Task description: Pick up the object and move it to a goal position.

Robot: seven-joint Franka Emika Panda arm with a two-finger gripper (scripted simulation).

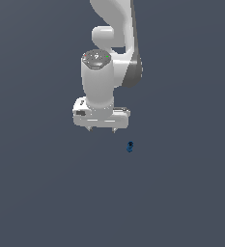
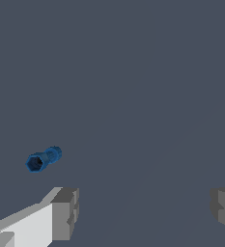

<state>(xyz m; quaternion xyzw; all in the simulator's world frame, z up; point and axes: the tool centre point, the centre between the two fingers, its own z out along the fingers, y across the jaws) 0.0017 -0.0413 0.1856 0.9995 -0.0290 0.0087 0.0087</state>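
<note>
Now the gripper (image 1: 102, 130) hangs in the middle of the exterior view, and its two short fingertips (image 1: 89, 129) stand wide apart with nothing between them. The object (image 1: 130, 146), a tiny dark-blue piece, lies on the grey floor (image 1: 46, 202) just below and to the right of the gripper in this view, apart from it. In the wrist view the object (image 2: 43, 159) shows at the middle left as a small blue tube, outside the gap between the fingers (image 2: 64, 213).

To do the reach well, I think the arm must first shift sideways until the object is centred between the fingers, then descend straight and close gently, because the piece is so small and could roll away. No goal marker is visible. No brand, label or writing can be read on anything.
</note>
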